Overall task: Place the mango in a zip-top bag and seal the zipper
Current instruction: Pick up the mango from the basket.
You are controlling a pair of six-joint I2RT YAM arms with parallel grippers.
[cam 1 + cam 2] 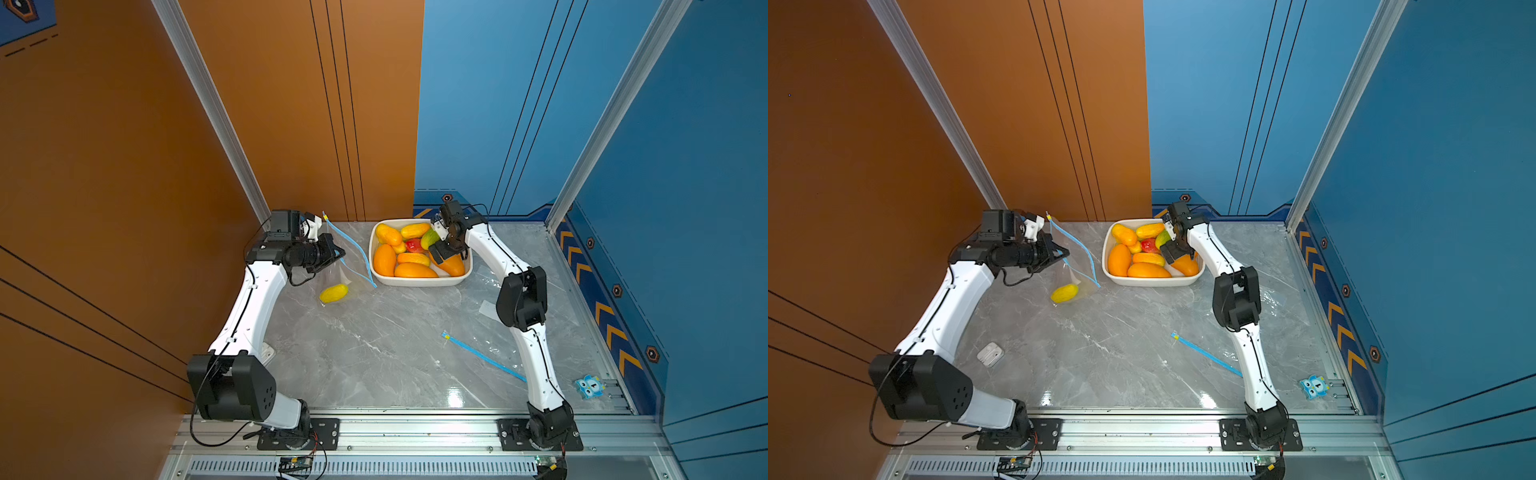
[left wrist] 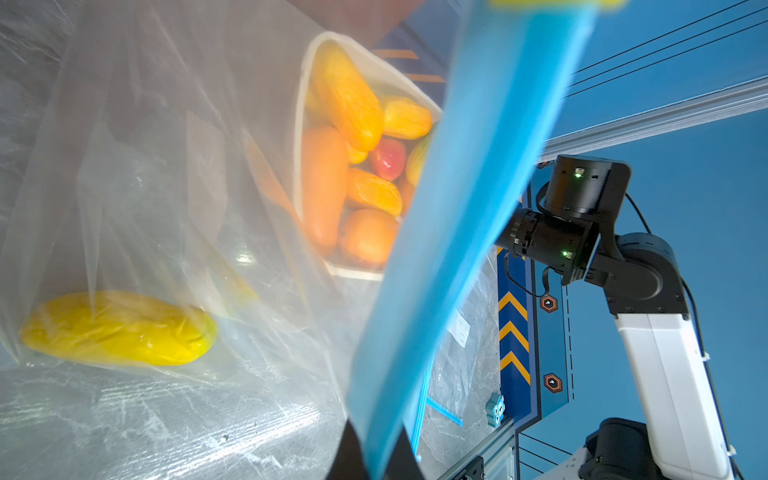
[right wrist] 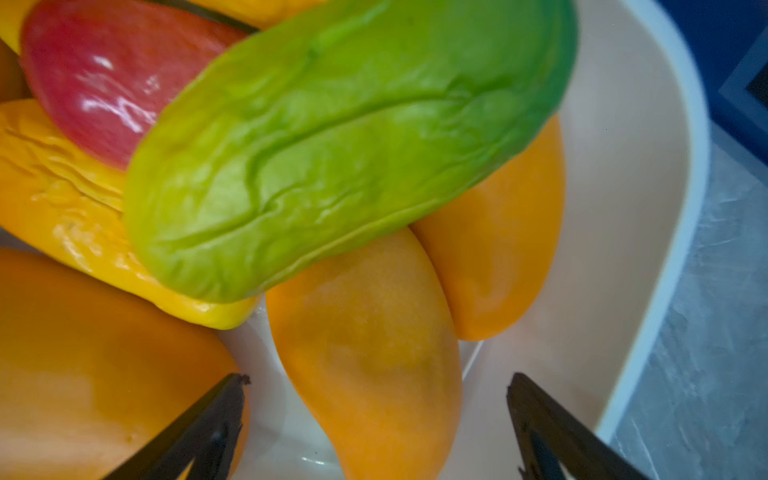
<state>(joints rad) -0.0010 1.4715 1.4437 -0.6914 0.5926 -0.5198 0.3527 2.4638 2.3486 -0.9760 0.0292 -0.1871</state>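
1. Blue zipper tape (image 2: 457,208), pinched in the left gripper (image 1: 338,252) with its jaws clamped tight, holds one side of the clear zip-top bag (image 1: 347,270) up off the bench (image 1: 395,353), as we see in both top views.
2. We find a yellow mango (image 1: 333,293) already inside that bag, lying at its bottom on the bench just below the left gripper. The bag's mouth looks unsealed to us.
3. Just beside the bag stands the white bowl (image 1: 419,282), heaped with more mangoes. The right gripper (image 3: 378,379) hangs inside it, jaws spread wide and holding nothing.
4. In the right wrist view we see an orange mango (image 3: 365,353) directly ahead of the right gripper, between its two fingertips. Its long axis runs away from the gripper, so the jaws straddle its narrow width, and a green mango (image 3: 332,145) rests across its far end.
5. We judge the right arm nearer the bowl and the left nearer the bag, so any fruit lifted would have to travel leftward over the bowl's rim to the held mouth.
6. A second bag (image 1: 484,358) lies flat on the bench by the right arm.
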